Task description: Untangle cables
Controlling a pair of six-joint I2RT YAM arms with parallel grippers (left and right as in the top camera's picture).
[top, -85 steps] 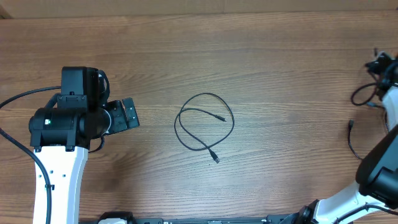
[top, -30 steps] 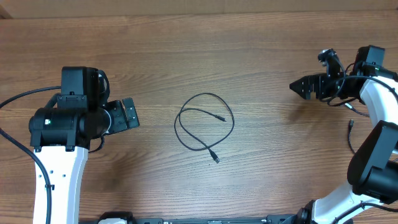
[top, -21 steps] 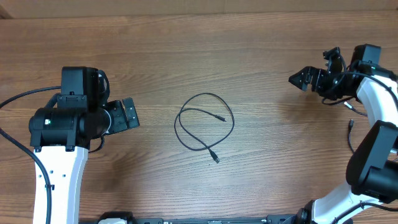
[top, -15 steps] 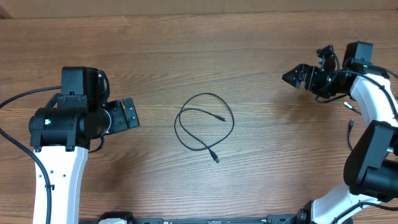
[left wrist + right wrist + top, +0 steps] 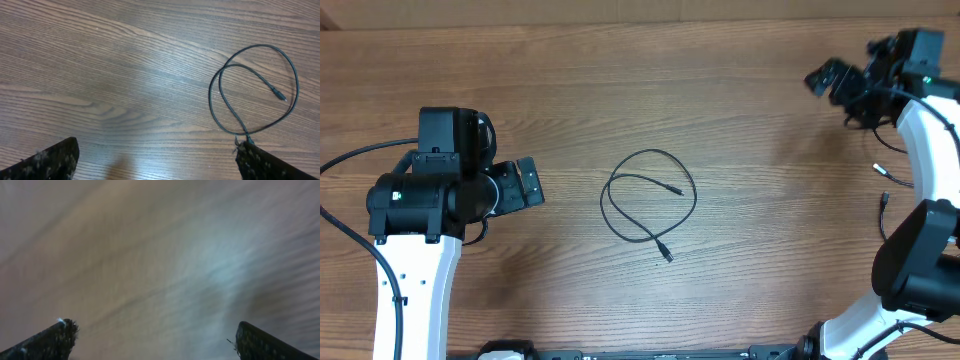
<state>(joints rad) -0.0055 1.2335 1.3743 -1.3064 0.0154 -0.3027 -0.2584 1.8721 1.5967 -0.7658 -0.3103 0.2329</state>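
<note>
One thin black cable (image 5: 655, 152) lies in a loose loop in the middle of the wooden table, both plug ends lying free. In the left wrist view the same cable (image 5: 211, 97) lies at the upper right, ahead of the fingers. My left gripper (image 5: 532, 182) (image 5: 155, 155) is open and empty, well left of the loop. Near the far right corner my right gripper (image 5: 825, 78) (image 5: 156, 329) stands open with nothing between its fingers. Its wrist view shows only blurred table. More thin cord ends (image 5: 883, 203) lie by the right arm, partly hidden.
The wooden table (image 5: 760, 250) is bare around the loop. The white right arm (image 5: 925, 150) runs along the right edge. Thick black wires trail from the left arm (image 5: 415, 250) at the left edge.
The right arm has swung from the mid right of the table back and outward to the far right corner, its jaws now open. The left arm and the looped cable have not moved.
</note>
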